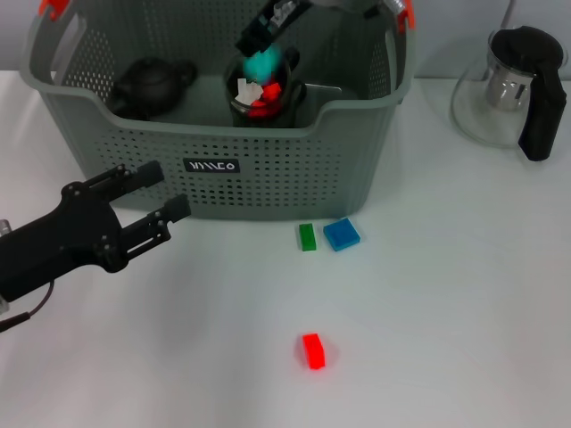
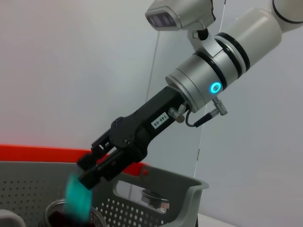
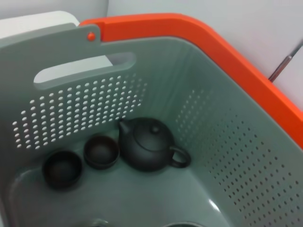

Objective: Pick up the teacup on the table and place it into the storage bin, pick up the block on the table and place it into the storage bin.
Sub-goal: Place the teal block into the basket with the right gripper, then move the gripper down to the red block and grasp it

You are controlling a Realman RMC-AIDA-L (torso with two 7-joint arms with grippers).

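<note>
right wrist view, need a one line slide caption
Inside the grey basket: a dark teapot beside two small dark cups on the floor.

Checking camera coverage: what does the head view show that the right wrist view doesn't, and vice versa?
Head view only: left gripper open over the table in front of the storage bin, right gripper above the bin with a teal block blurred at it, plus red block, green block, blue block and glass pot. Right wrist only: two dark teacups. Both: the bin and black teapot.
</note>
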